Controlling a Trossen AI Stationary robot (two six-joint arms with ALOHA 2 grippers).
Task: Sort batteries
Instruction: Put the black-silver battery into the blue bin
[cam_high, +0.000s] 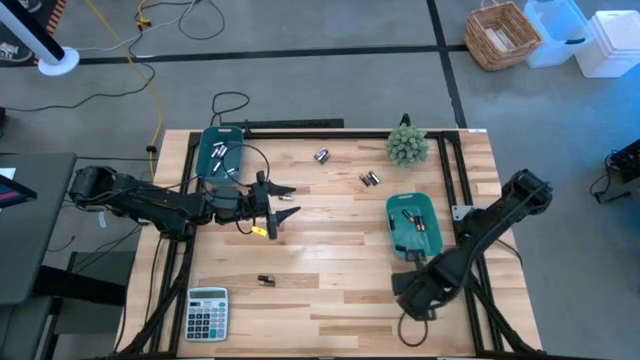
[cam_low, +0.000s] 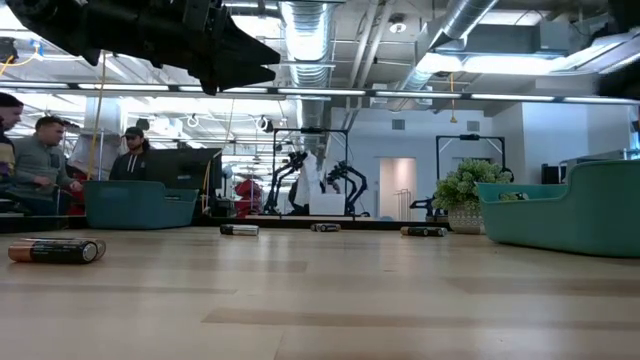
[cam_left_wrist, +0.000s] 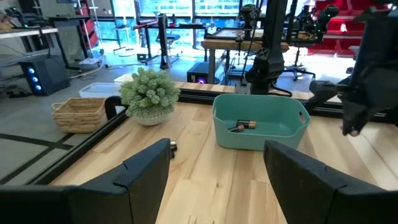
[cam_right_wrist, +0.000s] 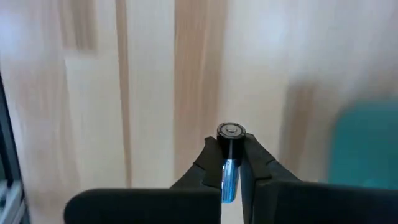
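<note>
My right gripper (cam_right_wrist: 231, 163) hangs above the table's near right part (cam_high: 412, 292), pointing down and shut on a dark and blue battery (cam_right_wrist: 229, 165). My left gripper (cam_left_wrist: 217, 180) is open, level above the table's left middle (cam_high: 283, 203), with nothing between its fingers. Loose batteries lie on their sides on the wood at the far middle (cam_high: 321, 155), beside it (cam_high: 370, 178) and near the front (cam_high: 266, 281). A teal bin (cam_high: 400, 240) at the right holds batteries (cam_left_wrist: 242, 126). Another teal bin (cam_high: 206, 160) at the far left also holds some. My right gripper pinches the battery's dark and blue body (cam_right_wrist: 228, 177) between its two fingers, which come from above and point down. The silver end cap (cam_right_wrist: 231, 130) sticks out past the fingertips. The battery is lifted clear of the table.
A small potted plant (cam_high: 407, 145) stands at the far right. A grey calculator (cam_high: 207, 313) lies at the near left corner. Black rails (cam_high: 455, 170) run along the table's sides. People sit beyond the table at the left (cam_low: 40, 150).
</note>
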